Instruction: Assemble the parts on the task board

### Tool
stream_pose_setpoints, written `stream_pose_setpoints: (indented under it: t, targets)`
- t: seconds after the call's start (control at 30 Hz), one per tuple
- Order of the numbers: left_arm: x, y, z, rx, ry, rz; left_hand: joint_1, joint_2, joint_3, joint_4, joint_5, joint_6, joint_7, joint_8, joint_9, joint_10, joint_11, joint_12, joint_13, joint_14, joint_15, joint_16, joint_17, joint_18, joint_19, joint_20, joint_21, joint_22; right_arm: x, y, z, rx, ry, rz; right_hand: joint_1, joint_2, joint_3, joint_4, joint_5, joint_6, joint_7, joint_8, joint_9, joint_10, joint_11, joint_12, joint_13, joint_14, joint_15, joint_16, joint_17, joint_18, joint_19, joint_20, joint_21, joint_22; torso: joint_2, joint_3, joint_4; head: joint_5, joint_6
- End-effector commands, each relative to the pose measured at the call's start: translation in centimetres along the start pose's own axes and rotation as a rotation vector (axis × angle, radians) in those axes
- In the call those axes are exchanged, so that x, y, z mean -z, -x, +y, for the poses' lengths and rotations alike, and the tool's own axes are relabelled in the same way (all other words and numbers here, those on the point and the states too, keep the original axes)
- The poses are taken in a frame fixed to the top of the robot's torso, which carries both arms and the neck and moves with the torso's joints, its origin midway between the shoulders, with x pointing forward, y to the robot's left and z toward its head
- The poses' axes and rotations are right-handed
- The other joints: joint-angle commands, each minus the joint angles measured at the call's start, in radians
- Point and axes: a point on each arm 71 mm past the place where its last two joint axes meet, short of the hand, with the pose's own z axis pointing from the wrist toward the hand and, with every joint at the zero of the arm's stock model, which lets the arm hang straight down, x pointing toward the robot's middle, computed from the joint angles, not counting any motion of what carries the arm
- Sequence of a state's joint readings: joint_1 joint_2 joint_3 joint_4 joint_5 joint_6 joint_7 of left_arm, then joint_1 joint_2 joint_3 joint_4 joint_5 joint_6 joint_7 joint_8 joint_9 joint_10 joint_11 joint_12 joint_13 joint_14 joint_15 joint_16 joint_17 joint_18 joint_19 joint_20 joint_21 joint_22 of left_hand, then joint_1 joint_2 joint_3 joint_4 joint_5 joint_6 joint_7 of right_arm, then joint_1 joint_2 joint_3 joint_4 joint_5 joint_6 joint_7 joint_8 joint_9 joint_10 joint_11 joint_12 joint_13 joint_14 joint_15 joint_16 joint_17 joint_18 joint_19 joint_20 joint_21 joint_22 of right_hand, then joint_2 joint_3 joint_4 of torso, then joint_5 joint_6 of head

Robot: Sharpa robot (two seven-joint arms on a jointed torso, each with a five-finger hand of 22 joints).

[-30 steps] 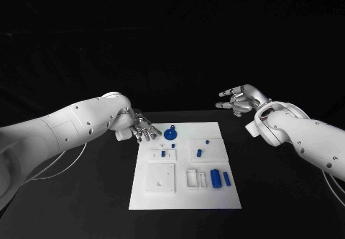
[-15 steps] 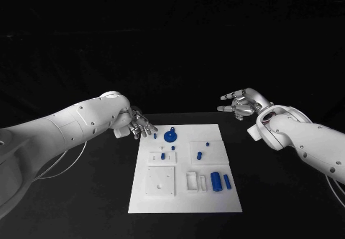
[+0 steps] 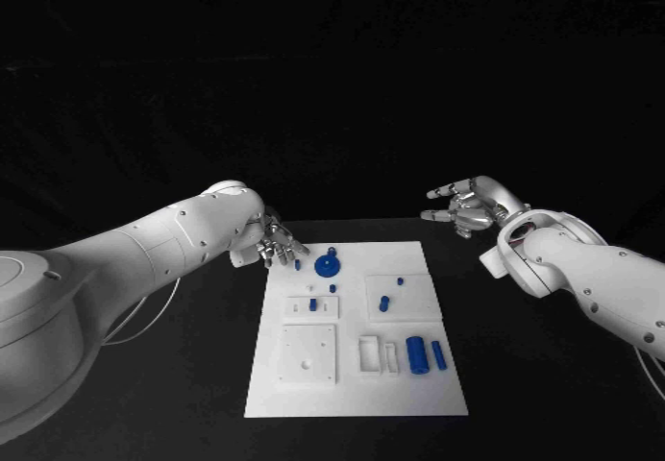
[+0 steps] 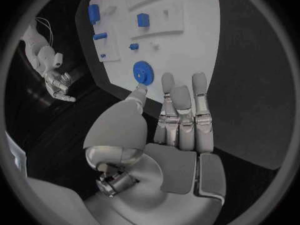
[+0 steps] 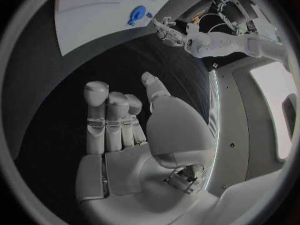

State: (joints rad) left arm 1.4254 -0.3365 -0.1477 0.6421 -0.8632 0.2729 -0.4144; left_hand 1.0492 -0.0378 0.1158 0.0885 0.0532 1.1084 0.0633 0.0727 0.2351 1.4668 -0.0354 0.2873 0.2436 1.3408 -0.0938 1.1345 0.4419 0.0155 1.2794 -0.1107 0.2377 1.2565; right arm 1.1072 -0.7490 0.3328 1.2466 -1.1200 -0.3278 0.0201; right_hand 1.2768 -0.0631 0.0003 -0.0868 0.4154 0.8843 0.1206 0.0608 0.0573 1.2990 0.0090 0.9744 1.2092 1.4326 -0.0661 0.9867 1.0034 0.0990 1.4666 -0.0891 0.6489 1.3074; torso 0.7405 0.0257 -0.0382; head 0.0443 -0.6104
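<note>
The white task board (image 3: pixel 354 384) lies in the middle of the black table. On its far end sits a blue disc (image 3: pixel 329 266) (image 4: pixel 142 73). Two blue cylinders (image 3: pixel 424 353) lie side by side near the right edge, and small blue pieces (image 3: pixel 384 303) stand in white blocks at mid-board. My left hand (image 3: pixel 272 246) (image 4: pixel 180 116) hovers at the board's far left corner, fingers straight, thumb tip close to the disc, holding nothing. My right hand (image 3: pixel 466 206) (image 5: pixel 125 122) hangs beyond the far right corner, off the board, fingers apart and holding nothing.
A white square plate (image 3: pixel 307 352) and a white slotted holder (image 3: pixel 377 351) are fixed on the board's near half. Black table surface (image 3: pixel 166 384) runs all round the board. A thin cable (image 3: pixel 132 322) trails under my left arm.
My left hand has drawn back a little from the board's far left corner toward its edge. The right hand has shifted slightly and its fingers have kept their pose.
</note>
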Motion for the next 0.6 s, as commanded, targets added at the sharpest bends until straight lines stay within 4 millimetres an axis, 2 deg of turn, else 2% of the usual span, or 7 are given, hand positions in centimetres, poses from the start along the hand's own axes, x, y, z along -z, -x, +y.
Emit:
stream_pose_setpoints:
  t: [0.03,0.17,0.27,0.37,0.43,0.47,0.6]
  targets:
    - [-0.23,-0.25,-0.36,-0.044,-0.012,-0.008,0.001,0.012,-0.011,-0.006,-0.001,-0.005,-0.001,0.006,0.0,0.032,0.006,-0.001,0.003,-0.005,0.001,0.005,-0.003,-0.002,0.009,-0.002,-0.007,0.003,0.0,-0.05,0.22,-0.001,0.011,0.003,-0.003,-0.001,0.0,0.004,0.003,-0.005,0.002,-0.004,0.0,-0.007,-0.003,-0.004,-0.001,0.002,0.0,-0.004,-0.001,0.02,0.051,0.005,-0.004,0.025,0.007,-0.002,-0.0037,0.001,0.005]
    - [-0.49,-0.66,-0.46,-0.055,-0.006,0.001,0.004,0.02,-0.014,-0.015,0.002,0.005,-0.006,0.016,0.013,0.031,0.004,-0.001,0.004,-0.005,0.0,0.006,-0.004,-0.002,0.009,-0.003,-0.011,0.007,-0.01,-0.06,0.32,-0.002,0.013,0.004,-0.003,-0.001,0.0,0.004,0.003,-0.005,0.002,-0.004,0.0,-0.007,-0.003,-0.004,-0.001,0.002,0.0,-0.004,-0.001,0.02,0.051,0.005,-0.004,0.025,0.007,-0.002,-0.0045,0.001,0.005]
    - [-0.7,-0.92,-0.39,-0.064,0.002,0.001,0.001,0.025,-0.016,-0.027,0.011,0.001,-0.011,0.039,0.071,0.03,0.002,-0.001,0.005,-0.006,-0.001,0.007,-0.007,-0.004,0.012,-0.004,-0.016,0.013,-0.02,-0.06,0.4,-0.002,0.015,0.004,-0.001,-0.004,0.0,0.007,0.005,-0.004,0.001,-0.004,0.0,-0.006,-0.003,-0.004,-0.002,0.003,0.0,-0.005,-0.001,0.019,0.051,0.005,-0.001,0.025,0.007,-0.0016,-0.0046,0.002,0.004]
    - [-0.82,-0.98,-0.26,-0.068,0.008,-0.006,-0.002,0.019,-0.014,-0.025,0.01,-0.048,-0.013,0.111,0.152,0.028,0.001,0.002,0.01,-0.007,-0.001,0.01,-0.011,-0.005,0.016,-0.005,-0.026,0.023,0.0,-0.03,0.44,-0.002,0.016,0.003,-0.001,-0.004,0.0,0.007,0.005,-0.004,0.001,-0.004,0.0,-0.006,-0.003,-0.004,-0.002,0.003,0.0,-0.005,-0.001,0.019,0.051,0.005,-0.001,0.025,0.007,-0.0024,-0.0036,0.001,0.002]
    - [-0.88,-0.97,-0.13,-0.069,0.012,-0.011,-0.003,0.02,-0.013,-0.024,0.011,-0.053,-0.013,0.114,0.156,0.027,0.002,0.003,0.011,-0.007,-0.002,0.01,-0.011,-0.005,0.016,-0.005,-0.027,0.023,0.0,0.0,0.44,-0.002,0.016,0.003,-0.001,-0.004,0.0,0.007,0.005,-0.004,0.001,-0.004,0.0,-0.006,-0.003,-0.004,-0.002,0.003,0.0,-0.005,-0.001,0.019,0.051,0.005,-0.001,0.025,0.006,-0.0025,-0.0032,0.0,0.001]
    - [-0.9,-0.94,-0.07,-0.068,0.014,-0.013,-0.005,0.017,-0.01,-0.02,0.01,-0.065,-0.013,0.134,0.169,0.026,0.002,0.004,0.013,-0.006,-0.002,0.011,-0.012,-0.004,0.018,-0.004,-0.031,0.028,0.0,0.0,0.44,-0.002,0.016,0.003,-0.001,-0.004,0.0,0.007,0.005,-0.004,0.001,-0.004,0.0,-0.006,-0.003,-0.004,-0.002,0.003,0.0,-0.005,-0.001,0.019,0.051,0.005,-0.001,0.025,0.007,-0.0026,-0.0033,0.0,0.001]
    - [-0.95,-0.86,0.17,-0.068,0.02,-0.015,-0.007,0.015,-0.009,-0.017,0.009,-0.064,-0.014,0.139,0.171,0.026,0.001,0.005,0.013,-0.006,-0.002,0.012,-0.012,-0.004,0.019,-0.004,-0.032,0.029,0.01,0.02,0.45,-0.002,0.016,0.002,-0.001,-0.004,0.0,0.007,0.005,-0.004,0.001,-0.004,0.0,-0.006,-0.003,-0.004,-0.002,0.003,0.0,-0.005,-0.001,0.019,0.051,0.005,-0.001,0.025,0.005,-0.0021,-0.002,-0.001,-0.001]
